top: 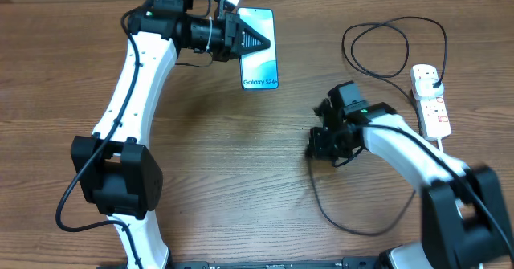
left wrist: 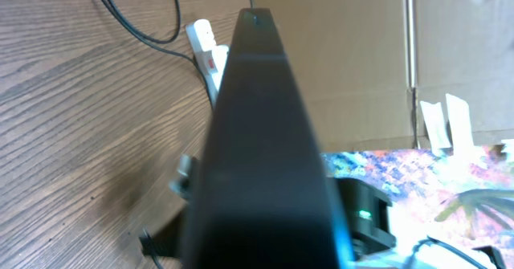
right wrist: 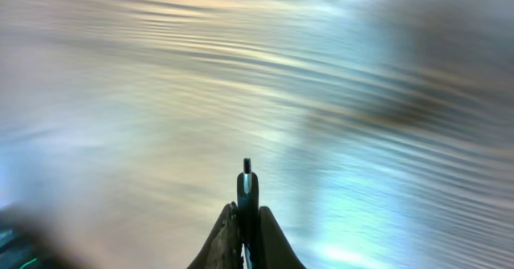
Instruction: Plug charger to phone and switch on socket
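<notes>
Looks straight along the dark edge of the phone (left wrist: 257, 156), broad at the bottom and narrowing toward the top (a faint blue glint low on its right side). Catches the white socket (left wrist: 202, 40) with a red mark, partly hidden behind it on the wooden table (left wrist: 72, 140), loops of the black charger (left wrist: 132, 30) beyond, a cardboard wall (left wrist: 345, 68) at right.

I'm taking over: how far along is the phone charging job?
Partly done: the charger has its plug in the socket. In hand: the left gripper grips the phone, and the right gripper is shut on the charger's connector tip, apart from the phone. Remaining: push the tip into the phone and switch the socket on; its switch state is too small to tell.
</notes>
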You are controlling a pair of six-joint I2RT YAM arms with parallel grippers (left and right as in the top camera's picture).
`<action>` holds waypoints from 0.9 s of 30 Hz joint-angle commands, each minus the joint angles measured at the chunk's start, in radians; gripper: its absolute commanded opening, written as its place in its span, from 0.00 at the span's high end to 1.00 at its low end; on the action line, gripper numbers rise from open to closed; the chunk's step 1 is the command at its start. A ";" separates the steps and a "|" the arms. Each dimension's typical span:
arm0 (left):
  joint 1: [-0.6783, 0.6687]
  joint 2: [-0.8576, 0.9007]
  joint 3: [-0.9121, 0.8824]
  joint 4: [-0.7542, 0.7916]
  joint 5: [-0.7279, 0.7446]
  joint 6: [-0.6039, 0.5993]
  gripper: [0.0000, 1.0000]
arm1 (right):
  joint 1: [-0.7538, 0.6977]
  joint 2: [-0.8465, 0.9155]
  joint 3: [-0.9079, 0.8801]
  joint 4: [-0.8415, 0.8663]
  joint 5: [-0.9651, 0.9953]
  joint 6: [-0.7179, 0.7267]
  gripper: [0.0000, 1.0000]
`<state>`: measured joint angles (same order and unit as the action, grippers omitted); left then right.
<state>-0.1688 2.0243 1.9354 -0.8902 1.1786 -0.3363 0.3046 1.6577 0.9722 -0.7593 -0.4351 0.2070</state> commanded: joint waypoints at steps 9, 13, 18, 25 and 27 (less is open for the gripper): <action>0.021 -0.213 0.014 0.005 0.078 0.071 0.96 | -0.012 -0.255 0.016 0.153 -0.792 -0.236 0.96; 0.017 -0.247 0.014 0.007 0.111 0.067 0.96 | -0.012 -0.255 0.016 0.235 -0.873 -0.213 0.96; 0.017 -0.253 0.014 0.006 0.200 0.063 0.95 | -0.012 -0.255 0.016 0.451 -1.006 -0.084 0.96; 0.002 -0.253 0.014 0.055 0.205 0.000 0.96 | -0.012 -0.255 0.016 0.737 -0.964 0.172 0.96; -0.010 -0.253 0.014 0.082 0.189 -0.039 0.96 | -0.012 -0.255 0.016 0.772 -0.965 0.196 0.96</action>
<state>-0.1532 1.7889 1.9354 -0.8387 1.3323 -0.3122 0.2951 1.4048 0.9756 -0.0277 -1.3827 0.2943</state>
